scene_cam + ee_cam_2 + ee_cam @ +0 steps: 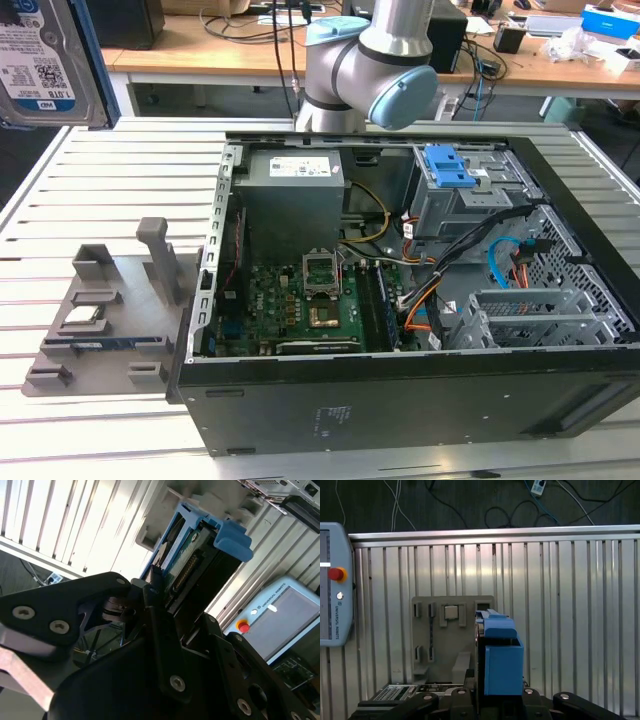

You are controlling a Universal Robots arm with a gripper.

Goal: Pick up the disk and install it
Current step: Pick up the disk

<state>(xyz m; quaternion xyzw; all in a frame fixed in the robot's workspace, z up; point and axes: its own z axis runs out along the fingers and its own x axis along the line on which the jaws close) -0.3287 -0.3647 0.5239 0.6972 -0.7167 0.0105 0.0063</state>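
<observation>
One disk (pixel 40 60), with white barcode label and blue frame, hangs at upper left of the exterior view, pinched by the one gripper (pixel 181 609).

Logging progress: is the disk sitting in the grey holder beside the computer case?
No, in the exterior view the disk hangs in the air at that view's left edge, clear of the grey holder.

The silver-grey jointed robot arm (pixel 372 62) with pale-blue end caps bends at a joint at the top of the exterior view. In the second wrist view its black metal gripper (pixel 182 612) is clamped on the edges of the blue-framed silver disk (pixel 192 555).
</observation>
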